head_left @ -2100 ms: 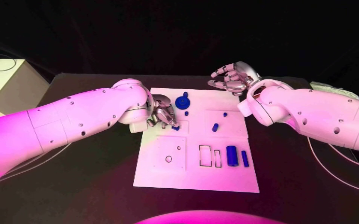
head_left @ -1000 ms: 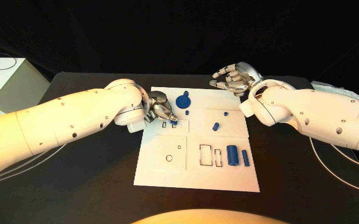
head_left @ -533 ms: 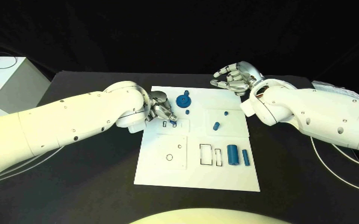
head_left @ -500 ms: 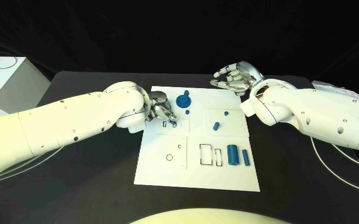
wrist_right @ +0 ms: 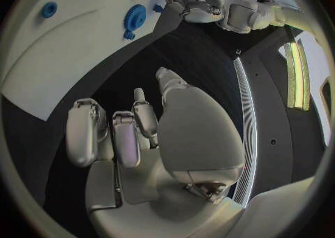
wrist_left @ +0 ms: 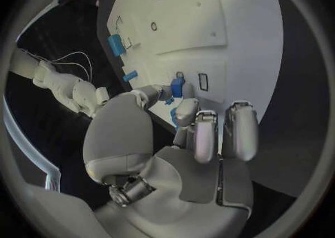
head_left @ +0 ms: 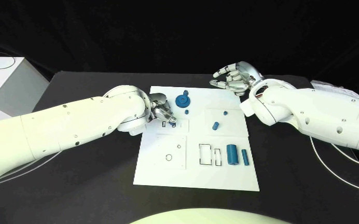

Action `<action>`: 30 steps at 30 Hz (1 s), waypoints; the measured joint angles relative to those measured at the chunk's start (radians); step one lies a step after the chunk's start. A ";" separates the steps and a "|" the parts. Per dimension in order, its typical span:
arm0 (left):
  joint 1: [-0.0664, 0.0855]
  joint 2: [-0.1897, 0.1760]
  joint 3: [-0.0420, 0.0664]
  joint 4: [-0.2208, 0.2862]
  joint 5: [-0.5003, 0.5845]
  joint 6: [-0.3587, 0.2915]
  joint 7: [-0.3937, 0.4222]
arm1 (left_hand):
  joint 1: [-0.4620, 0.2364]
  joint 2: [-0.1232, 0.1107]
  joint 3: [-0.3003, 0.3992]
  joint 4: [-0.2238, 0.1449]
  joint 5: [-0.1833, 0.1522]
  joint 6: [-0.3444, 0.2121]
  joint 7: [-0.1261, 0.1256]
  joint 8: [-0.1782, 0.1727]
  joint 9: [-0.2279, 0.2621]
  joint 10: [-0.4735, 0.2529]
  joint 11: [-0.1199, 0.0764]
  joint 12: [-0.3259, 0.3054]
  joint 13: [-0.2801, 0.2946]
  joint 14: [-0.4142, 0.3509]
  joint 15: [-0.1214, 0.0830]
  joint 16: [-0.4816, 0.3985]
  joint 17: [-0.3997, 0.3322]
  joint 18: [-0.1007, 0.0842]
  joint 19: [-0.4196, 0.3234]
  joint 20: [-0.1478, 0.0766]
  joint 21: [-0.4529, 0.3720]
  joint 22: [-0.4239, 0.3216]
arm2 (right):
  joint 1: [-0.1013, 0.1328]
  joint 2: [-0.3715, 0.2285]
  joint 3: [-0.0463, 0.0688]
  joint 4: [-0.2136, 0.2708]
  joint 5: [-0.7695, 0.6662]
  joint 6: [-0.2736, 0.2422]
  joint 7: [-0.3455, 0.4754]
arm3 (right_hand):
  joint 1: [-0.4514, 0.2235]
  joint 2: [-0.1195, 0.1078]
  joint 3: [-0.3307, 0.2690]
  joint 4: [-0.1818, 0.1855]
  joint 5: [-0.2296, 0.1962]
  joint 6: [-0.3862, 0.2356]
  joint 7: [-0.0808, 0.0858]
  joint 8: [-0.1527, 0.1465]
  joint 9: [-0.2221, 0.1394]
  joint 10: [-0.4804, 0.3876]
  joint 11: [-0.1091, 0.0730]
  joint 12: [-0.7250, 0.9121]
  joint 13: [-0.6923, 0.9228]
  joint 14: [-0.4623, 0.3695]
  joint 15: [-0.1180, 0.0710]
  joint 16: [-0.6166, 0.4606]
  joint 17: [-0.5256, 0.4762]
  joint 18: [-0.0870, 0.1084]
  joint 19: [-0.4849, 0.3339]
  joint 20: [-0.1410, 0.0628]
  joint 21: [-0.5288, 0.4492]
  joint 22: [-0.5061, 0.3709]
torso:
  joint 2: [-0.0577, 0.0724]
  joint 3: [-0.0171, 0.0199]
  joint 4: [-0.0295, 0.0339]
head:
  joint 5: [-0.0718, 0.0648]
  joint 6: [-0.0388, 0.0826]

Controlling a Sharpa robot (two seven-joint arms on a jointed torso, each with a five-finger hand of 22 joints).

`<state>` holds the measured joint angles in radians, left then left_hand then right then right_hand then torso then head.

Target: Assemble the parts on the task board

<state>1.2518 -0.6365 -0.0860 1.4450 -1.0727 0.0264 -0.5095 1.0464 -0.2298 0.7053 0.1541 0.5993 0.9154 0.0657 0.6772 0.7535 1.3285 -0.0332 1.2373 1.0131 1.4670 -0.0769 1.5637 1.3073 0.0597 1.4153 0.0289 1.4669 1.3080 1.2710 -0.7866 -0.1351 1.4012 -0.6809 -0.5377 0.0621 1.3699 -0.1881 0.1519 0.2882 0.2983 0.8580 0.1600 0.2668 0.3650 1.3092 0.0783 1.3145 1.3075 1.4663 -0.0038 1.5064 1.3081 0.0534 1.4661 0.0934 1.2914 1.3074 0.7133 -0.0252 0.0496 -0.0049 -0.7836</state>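
Blue part (wrist_left: 176, 87) pinched in left hand (head_left: 160, 111) fingertips, over small slot near task board (head_left: 196, 177) left edge. Right hand (head_left: 234, 79) idle beyond far edge, fingers curled, holding nothing. Risk: slight tilt jams part on slot rim; thin pinch could slip.

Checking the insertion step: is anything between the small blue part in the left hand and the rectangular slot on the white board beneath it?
Nothing visible. The left hand pinches the small blue block just over the white task board, beside a small rectangular outlined slot. The board around that slot is bare; the blue round gear lies farther away.
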 measured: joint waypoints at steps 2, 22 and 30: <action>0.000 0.000 0.000 0.000 -0.001 -0.003 0.001 | 0.000 0.000 -0.002 -0.002 0.000 0.000 0.000 0.000 0.000 0.000 0.000 0.000 0.000 0.000 0.000 0.000 0.000 0.000 0.000 0.000 0.000 0.000 | 0.000 0.000 0.000 0.000 0.000 0.000 0.000 | 0.000 0.000 0.000 0.000 0.000 0.000 0.000 0.000 0.000 0.000 0.000 0.000 0.000 0.000 0.000 0.000 0.000 0.000 0.000 0.000 0.000 0.000 | 0.000 -0.0001 0.0000 | 0.001 -0.002; -0.001 0.001 -0.001 0.001 0.001 0.003 0.005 | 0.003 0.003 -0.003 -0.003 -0.001 0.000 0.000 0.002 0.035 0.000 0.000 0.000 -0.001 -0.004 -0.003 0.000 0.001 0.000 0.000 0.000 0.004 0.000 | -0.004 0.002 0.000 -0.002 0.000 0.008 -0.001 | -0.005 0.005 0.000 0.000 0.004 0.000 0.000 0.000 0.001 0.000 0.000 0.000 0.000 0.000 0.000 0.000 0.000 0.000 0.000 0.000 0.000 0.001 | 0.000 0.0006 0.0000 | 0.005 -0.009; -0.001 0.000 -0.001 0.001 0.001 0.013 0.006 | 0.004 0.004 -0.003 -0.003 -0.001 0.000 0.000 0.002 0.064 0.000 0.000 0.000 -0.001 -0.004 -0.003 0.000 0.001 0.000 0.000 0.000 0.004 0.000 | -0.004 0.003 0.000 -0.003 0.000 0.011 -0.002 | -0.005 0.005 0.000 0.000 0.004 0.000 0.000 0.000 0.001 0.000 0.000 0.000 0.000 0.000 0.000 0.000 0.000 0.000 0.000 0.000 0.000 0.001 | 0.000 0.0007 -0.0001 | 0.006 -0.011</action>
<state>1.2507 -0.6362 -0.0873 1.4456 -1.0717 0.0389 -0.5033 1.0500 -0.2263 0.7026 0.1514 0.5982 0.9155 0.0655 0.6792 0.8171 1.3283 -0.0330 1.2372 1.0118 1.4634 -0.0803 1.5637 1.3080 0.0600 1.4151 0.0290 1.4706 1.3077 1.2669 -0.7840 -0.1352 1.3987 -0.6809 -0.5265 0.0602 1.3646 -0.1828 0.1519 0.2882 0.3019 0.8580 0.1600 0.2668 0.3657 1.3092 0.0783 1.3145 1.3073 1.4663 -0.0038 1.5064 1.3078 0.0534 1.4661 0.0934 1.2914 1.3080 0.7135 -0.0245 0.0495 0.0010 -0.7950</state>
